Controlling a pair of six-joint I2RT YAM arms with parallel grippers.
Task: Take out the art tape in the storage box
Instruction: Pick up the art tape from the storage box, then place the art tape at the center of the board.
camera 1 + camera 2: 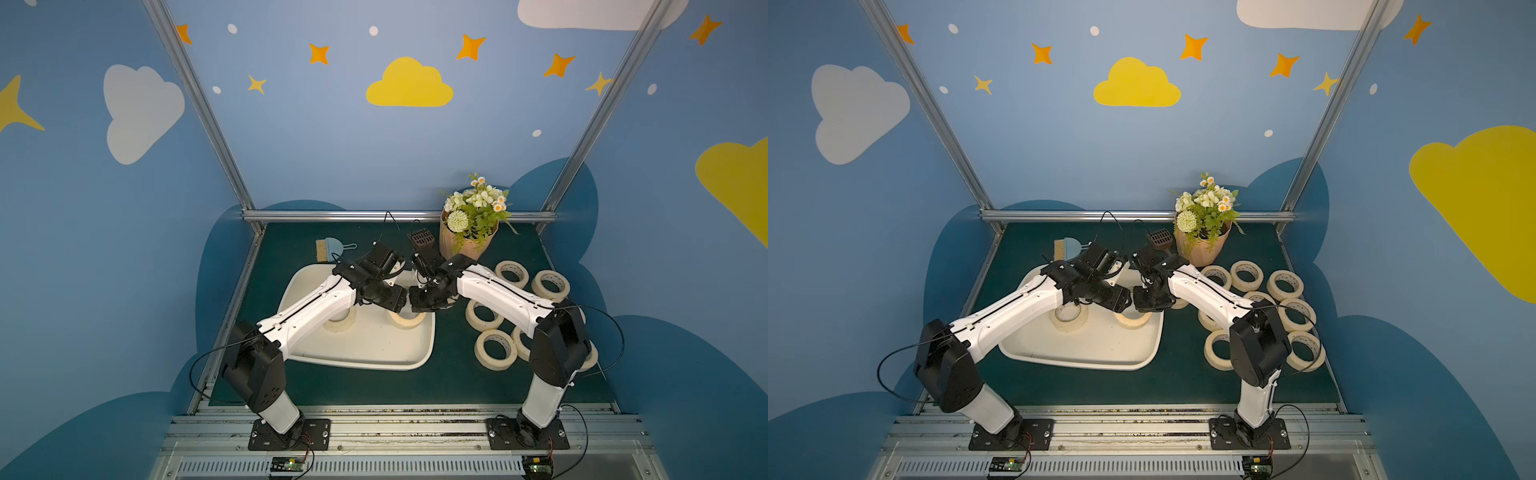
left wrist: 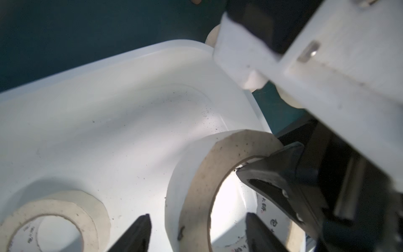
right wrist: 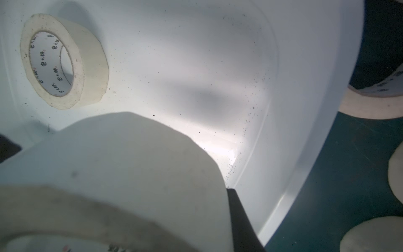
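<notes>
Cream-beige masking tape roll [image 2: 196, 174] is held over the right side of the shallow cream-white plastic tub [image 2: 109, 109], its wall pinched by the right gripper [image 2: 261, 156]. The left gripper [image 2: 197, 215] is spread open astride it. Left should be backed clear first, then the roll carried out to the right.

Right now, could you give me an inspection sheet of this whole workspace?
Surface: green mat.
Job's things: box holds a flat roll and a tilted roll; loose rolls lie on the mat beside it.
Clutter: flower pot, brush, dark scoop, all at the back.
Grippers: left gripper open around the tilted roll's wall; right gripper shut on it.
Cables: black loops by both arms, hanging free.
Surroundings: blue walls with clouds, metal frame.
</notes>
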